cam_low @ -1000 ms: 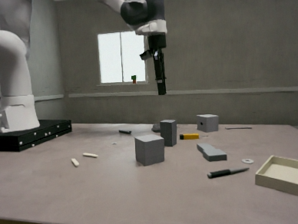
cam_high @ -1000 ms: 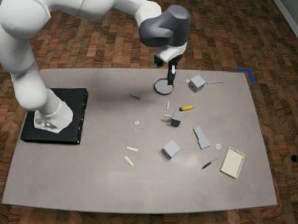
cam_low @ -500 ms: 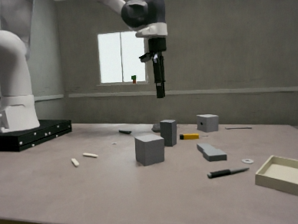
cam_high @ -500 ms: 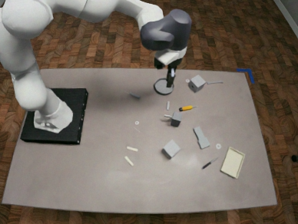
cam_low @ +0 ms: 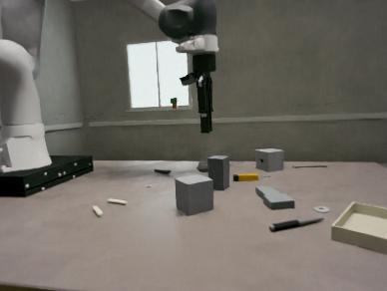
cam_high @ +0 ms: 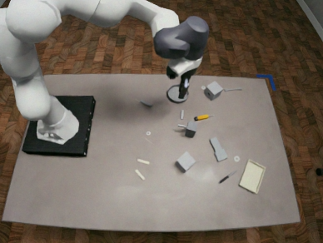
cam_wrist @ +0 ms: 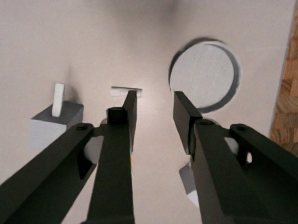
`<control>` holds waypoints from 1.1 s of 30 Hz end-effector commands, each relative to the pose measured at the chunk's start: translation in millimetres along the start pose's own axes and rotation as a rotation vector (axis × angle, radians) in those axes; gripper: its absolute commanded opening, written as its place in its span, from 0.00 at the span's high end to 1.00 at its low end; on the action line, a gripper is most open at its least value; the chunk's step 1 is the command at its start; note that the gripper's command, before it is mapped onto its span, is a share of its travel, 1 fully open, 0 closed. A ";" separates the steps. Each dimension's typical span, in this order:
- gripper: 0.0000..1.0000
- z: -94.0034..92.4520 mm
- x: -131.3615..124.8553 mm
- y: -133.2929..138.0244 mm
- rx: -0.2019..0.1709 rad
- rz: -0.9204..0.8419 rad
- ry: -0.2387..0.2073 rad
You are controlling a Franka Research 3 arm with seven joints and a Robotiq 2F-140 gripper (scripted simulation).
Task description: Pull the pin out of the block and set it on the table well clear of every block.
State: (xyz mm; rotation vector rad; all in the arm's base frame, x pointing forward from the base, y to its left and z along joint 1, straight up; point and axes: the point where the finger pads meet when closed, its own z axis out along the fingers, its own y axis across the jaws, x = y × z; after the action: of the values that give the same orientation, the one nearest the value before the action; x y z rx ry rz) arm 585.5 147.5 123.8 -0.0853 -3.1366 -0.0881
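Observation:
The pin's block [cam_high: 191, 129] is a small grey cube near the middle of the table, with a pale pin [cam_high: 181, 125] sticking out of its left side. In the wrist view the block [cam_wrist: 55, 122] lies at the left with the pin [cam_wrist: 58, 99] pointing away from it. In the exterior view the block [cam_low: 218, 171] stands upright and the pin is hidden. My gripper [cam_low: 205, 127] hangs high above the table, behind the block and over a grey disc [cam_high: 177, 94]. Its fingers stand partly narrowed with a clear gap and nothing between them.
Other grey blocks stand at the back right [cam_high: 213, 90], front middle [cam_high: 186, 161] and right [cam_high: 218, 149]. A loose pin [cam_high: 181, 114], a yellow-handled tool [cam_high: 202, 117], a black-handled knife, a cream tray [cam_high: 252, 176] and two pale pegs [cam_high: 143, 161] lie about. The black base [cam_high: 58, 125] is at the left.

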 end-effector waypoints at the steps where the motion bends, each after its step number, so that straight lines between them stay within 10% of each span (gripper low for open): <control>1: 0.69 5.9 3.9 -2.9 0.001 -0.002 0.019; 33: 0.69 43.9 23.6 -22.1 0.009 0.028 0.119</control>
State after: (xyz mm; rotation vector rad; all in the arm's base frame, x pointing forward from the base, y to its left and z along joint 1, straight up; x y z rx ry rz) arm 564.7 129.7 82.8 -0.1326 -3.0315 -0.0730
